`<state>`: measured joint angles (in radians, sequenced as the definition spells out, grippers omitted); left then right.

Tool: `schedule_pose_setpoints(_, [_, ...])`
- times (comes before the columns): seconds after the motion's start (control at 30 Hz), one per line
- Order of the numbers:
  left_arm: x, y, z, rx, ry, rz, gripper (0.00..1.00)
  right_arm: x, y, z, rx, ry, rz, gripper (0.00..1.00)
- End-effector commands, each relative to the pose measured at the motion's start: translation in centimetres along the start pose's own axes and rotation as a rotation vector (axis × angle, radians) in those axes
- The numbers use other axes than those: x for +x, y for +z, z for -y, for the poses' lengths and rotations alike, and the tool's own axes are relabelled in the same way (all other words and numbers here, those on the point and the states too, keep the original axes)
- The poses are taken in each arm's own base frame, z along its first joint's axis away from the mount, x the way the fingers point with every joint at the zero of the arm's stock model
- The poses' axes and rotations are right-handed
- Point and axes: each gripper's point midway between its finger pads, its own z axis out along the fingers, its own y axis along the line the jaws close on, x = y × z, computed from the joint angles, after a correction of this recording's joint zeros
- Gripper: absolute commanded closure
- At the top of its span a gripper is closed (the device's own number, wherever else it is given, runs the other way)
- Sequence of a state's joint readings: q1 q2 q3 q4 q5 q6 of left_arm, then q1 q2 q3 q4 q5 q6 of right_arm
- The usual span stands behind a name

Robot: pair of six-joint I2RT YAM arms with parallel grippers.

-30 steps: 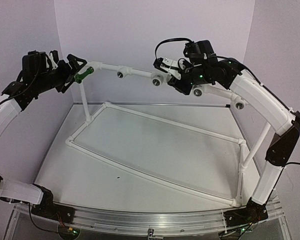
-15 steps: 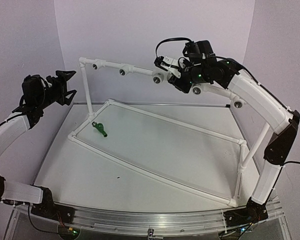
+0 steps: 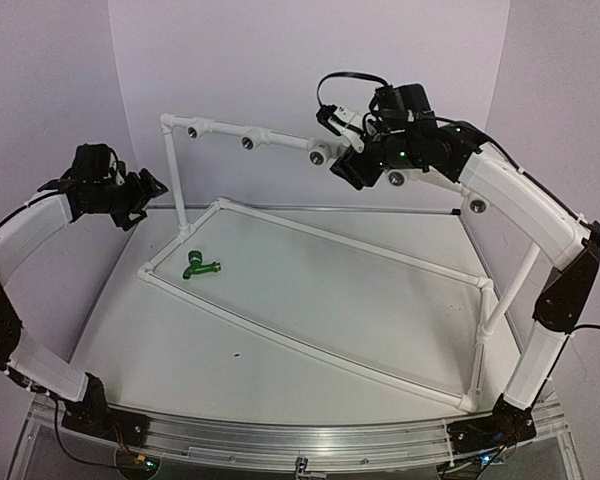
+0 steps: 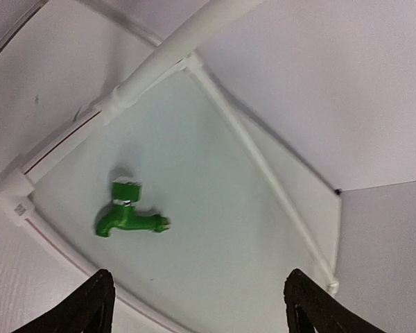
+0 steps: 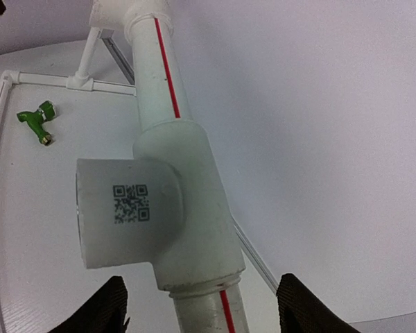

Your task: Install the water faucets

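Left side of the table: my left gripper (image 3: 140, 193) hangs in the air with its jaws spread wide and nothing between them. From its wrist camera, the two dark fingers (image 4: 97, 305) frame white table (image 4: 215, 173) and a white base pipe and touch nothing.

Below and beyond it, the green water faucet (image 3: 200, 267) lies on its side on the table. It sits inside the base rectangle of the white pipe frame (image 3: 310, 350), close to the base's left-hand pipe and near the foot of the left post (image 3: 175, 190). Neither gripper touches it.

My right gripper (image 3: 338, 148) is up at the frame's top rail (image 3: 280, 142), jaws parted on either side of a white tee fitting (image 5: 152, 208) that carries a black square code label. A gap shows between each finger (image 5: 114, 309) and the pipe, so I straddle the fitting rather than pinch it. A red stripe runs along the pipe above and below the tee.

More tee fittings with dark round sockets line the rail. The left post rises just beside my left gripper, between it and the inside of the frame.
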<state>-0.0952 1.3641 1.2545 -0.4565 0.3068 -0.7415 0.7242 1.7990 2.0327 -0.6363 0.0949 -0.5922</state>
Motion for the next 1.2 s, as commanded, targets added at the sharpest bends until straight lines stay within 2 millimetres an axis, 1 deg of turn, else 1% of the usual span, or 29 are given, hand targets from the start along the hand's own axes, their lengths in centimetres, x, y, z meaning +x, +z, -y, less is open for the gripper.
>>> schedule_pose_setpoints(0.0, [3.9,3.3,-6.1,-0.232,0.217,-0.207,0.17,1.7,-1.6,0.1,-0.049,0.051,-0.026,0.12])
schedule_pose_setpoints(0.03, [4.0,4.0,-6.5,-0.239,0.242,-0.223,0.17,1.5,-2.2,-0.1,-0.066,0.043,-0.01,0.07])
schedule_pose_setpoints(0.1, [4.0,5.2,-7.1,-0.253,0.283,-0.249,0.19,1.1,-3.4,-0.4,-0.095,0.03,0.021,0.02])
schedule_pose_setpoints(0.17, [3.9,6.6,-7.2,-0.257,0.309,-0.267,0.21,0.8,-4.4,-0.8,-0.119,0.023,0.047,0.02])
schedule_pose_setpoints(0.23, [4.1,8.4,-7.9,-0.275,0.326,-0.29,0.24,0.6,-5.2,-1.0,-0.136,0.014,0.067,0.02])
schedule_pose_setpoints(0.3, [3.8,10.0,-8.0,-0.282,0.337,-0.296,0.25,0.4,-6.0,-1.0,-0.141,0.011,0.084,0.02])
schedule_pose_setpoints(0.37, [4.0,12.0,-8.6,-0.305,0.344,-0.315,0.28,0.2,-6.6,-1.0,-0.149,0.009,0.101,0.02])
schedule_pose_setpoints(0.47, [4.2,14.7,-8.8,-0.321,0.367,-0.339,0.31,-0.3,-7.7,-1.1,-0.165,0.006,0.132,0.02])
schedule_pose_setpoints(0.5, [4.1,15.3,-8.5,-0.318,0.373,-0.338,0.31,-0.5,-8.0,-1.2,-0.17,0.006,0.142,0.02])
schedule_pose_setpoints(0.53, [4.6,16.2,-8.8,-0.326,0.373,-0.359,0.32,-0.7,-8.4,-1.2,-0.175,0.006,0.154,0.02])
schedule_pose_setpoints(0.63, [5.7,18.0,-8.8,-0.34,0.388,-0.392,0.34,-1.5,-9.5,-1.1,-0.187,0.003,0.19,0.02])
schedule_pose_setpoints(0.73, [6.6,18.9,-9.7,-0.389,0.399,-0.41,0.36,-2.2,-10.6,-1.3,-0.208,0.001,0.23,0.02])
schedule_pose_setpoints(0.87, [7.6,19.5,-11.7,-0.466,0.365,-0.426,0.37,-2.7,-11.2,-1.6,-0.234,0.013,0.255,0.02])
schedule_pose_setpoints(1.0, [8.2,20.1,-13.0,-0.521,0.355,-0.433,0.38,-2.9,-11.2,-2.0,-0.251,0.017,0.261,0.02])
schedule_pose_setpoints(1.07, [8.2,20.4,-13.8,-0.559,0.355,-0.428,0.4,-2.9,-11.0,-2.4,-0.262,0.016,0.259,0.02])
schedule_pose_setpoints(1.17, [8.3,20.9,-14.2,-0.572,0.348,-0.433,0.47,-3.2,-10.6,-3.1,-0.278,0.008,0.259,0.04])
